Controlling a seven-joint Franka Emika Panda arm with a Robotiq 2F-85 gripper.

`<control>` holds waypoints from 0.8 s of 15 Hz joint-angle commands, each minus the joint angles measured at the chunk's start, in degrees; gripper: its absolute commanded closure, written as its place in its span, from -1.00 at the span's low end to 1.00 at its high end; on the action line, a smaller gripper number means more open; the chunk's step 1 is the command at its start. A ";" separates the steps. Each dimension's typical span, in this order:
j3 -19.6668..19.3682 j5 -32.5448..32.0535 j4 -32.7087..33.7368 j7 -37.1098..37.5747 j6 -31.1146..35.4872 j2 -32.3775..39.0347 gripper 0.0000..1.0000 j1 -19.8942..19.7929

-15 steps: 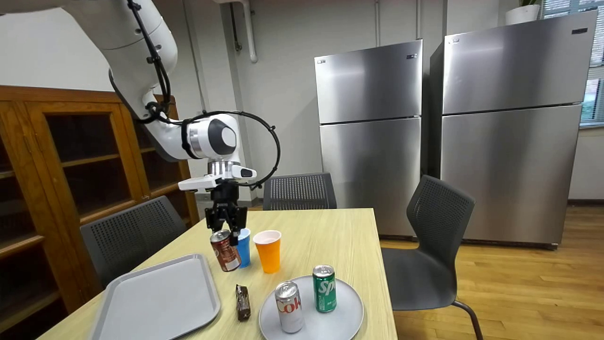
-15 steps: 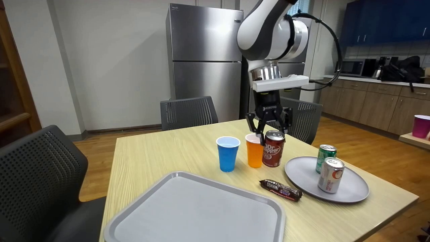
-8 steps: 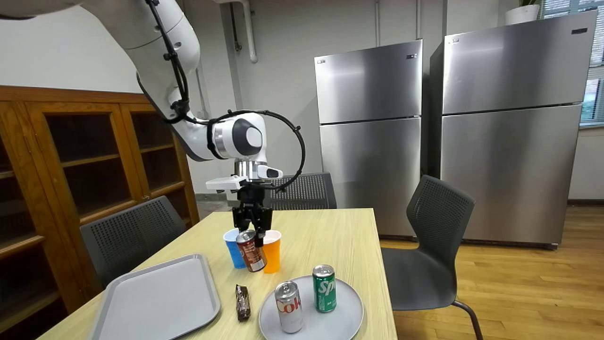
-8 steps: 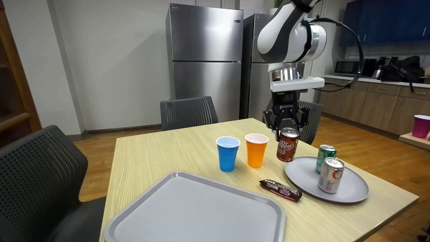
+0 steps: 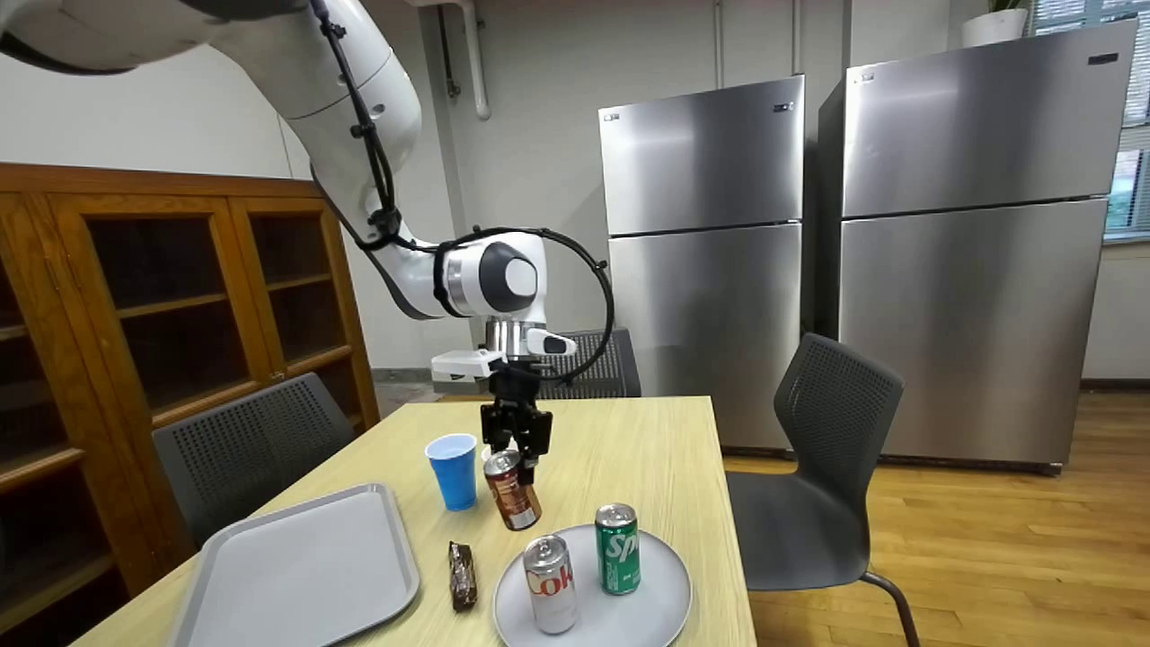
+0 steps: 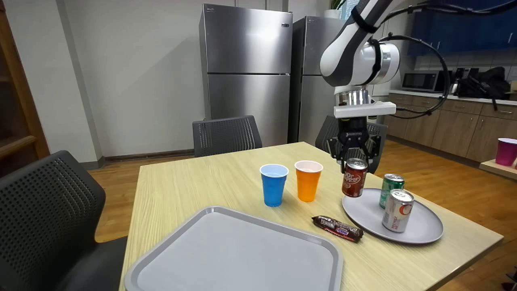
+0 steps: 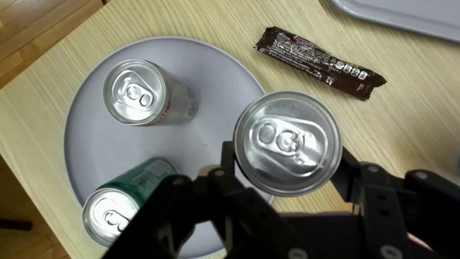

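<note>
Both the tool (image 6: 355,164) and the Dr Pepper can (image 6: 354,180) have travelled right together over the last second; everything else on the counter (image 6: 194,178) lies where it lay. Going left to right in an exterior view, a black chair (image 6: 44,202) comes first, on the near left. Next, on the near part of the counter, is a grey tray (image 6: 238,250). Farther off stands a blue cup (image 6: 274,190), then an orange cup (image 6: 308,184) near it on the right. A brown-wrapped candy bar (image 6: 337,229) lies between the tray and a round grey plate (image 6: 426,224). Farther back, the tool is parted just to the can's width, its fingers (image 7: 227,155) on either side, gripping it. The can is held up near the plate's far left rim; whether it overhangs the rim, I cannot tell. On the plate stand a green can (image 5: 618,550) and, nearer and slightly right, a silver can (image 6: 398,212). Past them, at the far right edge, a purple cup (image 6: 505,151) stands on another wooden surface.
</note>
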 commanded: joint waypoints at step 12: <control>-2.79 5.31 9.58 8.05 -1.98 10.04 0.23 -1.97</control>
